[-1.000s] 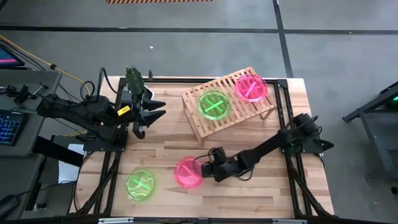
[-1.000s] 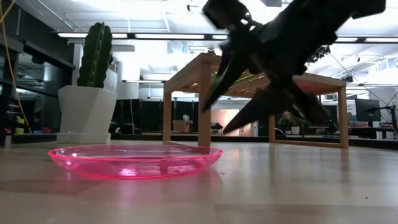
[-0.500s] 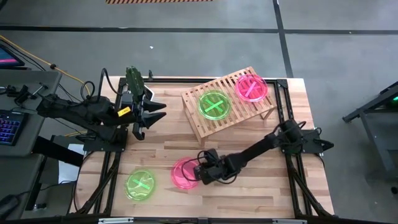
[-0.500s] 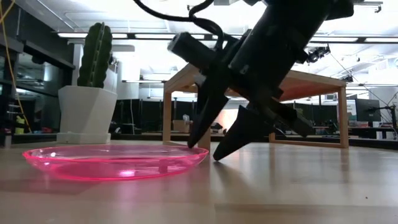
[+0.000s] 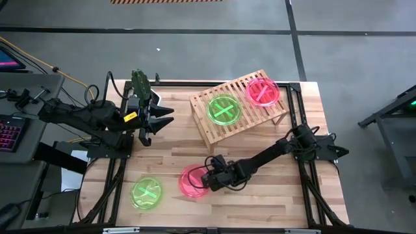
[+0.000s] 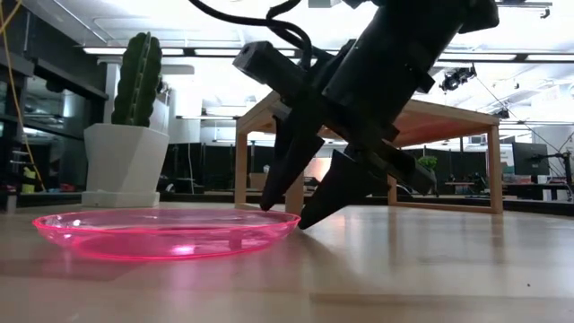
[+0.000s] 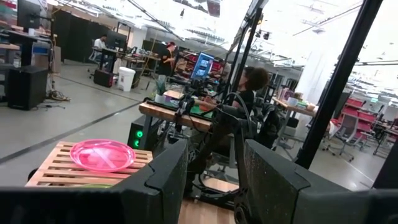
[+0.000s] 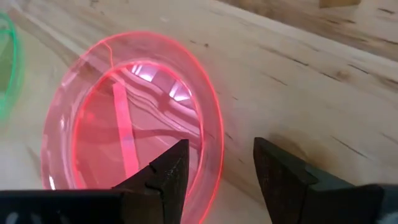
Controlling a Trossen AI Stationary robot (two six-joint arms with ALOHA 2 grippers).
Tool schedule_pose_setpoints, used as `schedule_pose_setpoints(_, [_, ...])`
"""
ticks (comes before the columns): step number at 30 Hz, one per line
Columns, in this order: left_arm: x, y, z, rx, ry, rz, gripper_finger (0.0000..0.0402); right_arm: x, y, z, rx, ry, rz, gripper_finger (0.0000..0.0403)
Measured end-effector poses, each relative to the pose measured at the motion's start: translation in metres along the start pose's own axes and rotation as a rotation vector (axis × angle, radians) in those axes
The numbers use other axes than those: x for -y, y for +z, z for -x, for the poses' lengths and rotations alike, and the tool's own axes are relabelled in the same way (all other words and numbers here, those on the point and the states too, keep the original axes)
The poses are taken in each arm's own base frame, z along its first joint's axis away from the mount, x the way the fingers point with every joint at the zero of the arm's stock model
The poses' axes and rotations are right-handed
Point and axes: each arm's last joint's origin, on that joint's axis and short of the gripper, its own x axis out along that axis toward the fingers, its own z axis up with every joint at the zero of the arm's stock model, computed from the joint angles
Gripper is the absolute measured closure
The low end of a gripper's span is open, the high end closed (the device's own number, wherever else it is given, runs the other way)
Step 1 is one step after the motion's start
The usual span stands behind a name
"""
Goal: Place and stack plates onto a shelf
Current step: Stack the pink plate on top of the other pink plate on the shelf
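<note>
A pink plate (image 5: 192,181) lies flat on the table at the near middle, and also shows in the low view (image 6: 166,231) and the right wrist view (image 8: 124,130). My right gripper (image 5: 207,180) is low and open. One finger stands over the inside of the plate and one outside its right rim (image 8: 214,162). A green plate (image 5: 147,194) lies flat at the near left. The slatted shelf (image 5: 208,133) at the far right carries a green plate (image 5: 223,109) and a pink plate (image 5: 262,90). My left gripper (image 5: 162,117) is open and empty, raised at the far left. My right gripper comes slanting down from the table's right, its fingers astride the pink plate's right rim (image 6: 291,218). One fingertip (image 6: 269,202) is inside the rim and one (image 6: 309,220) is outside, near the tabletop. I cannot tell whether either finger touches the plate, which lies flat.
A cactus in a white pot (image 5: 140,81) stands at the table's far left edge, next to my left gripper. Bare tabletop (image 5: 175,153) lies between the shelf and the near plates. Black frame rails (image 5: 305,188) run along the table's sides.
My right gripper has gone down and toward the table's left, onto the pink plate's right rim. The plate has slid a little toward the left, still flat on the table.
</note>
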Motion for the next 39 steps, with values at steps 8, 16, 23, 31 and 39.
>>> schedule_pose_setpoints(8, [0.000, 0.000, 0.000, 0.000, 0.000, 0.000, 0.0253, 0.000, -0.004, -0.008, -0.025, 0.019, 0.044, 0.0242])
schedule_pose_setpoints(16, [0.000, 0.000, 0.000, 0.000, 0.001, 0.000, 0.0253, 0.001, -0.013, -0.017, -0.023, 0.022, 0.032, 0.0269])
schedule_pose_setpoints(23, [0.000, 0.000, 0.000, 0.000, 0.000, 0.000, 0.0253, -0.001, -0.007, -0.009, -0.059, 0.044, 0.061, 0.0390])
schedule_pose_setpoints(31, [0.000, 0.000, 0.000, 0.001, 0.000, 0.000, 0.0253, -0.004, 0.027, 0.037, -0.135, 0.243, 0.275, 0.0402])
schedule_pose_setpoints(39, [0.000, 0.000, 0.000, 0.002, 0.000, 0.000, 0.0253, 0.063, 0.041, 0.094, -0.083, 0.510, 0.136, 0.0403])
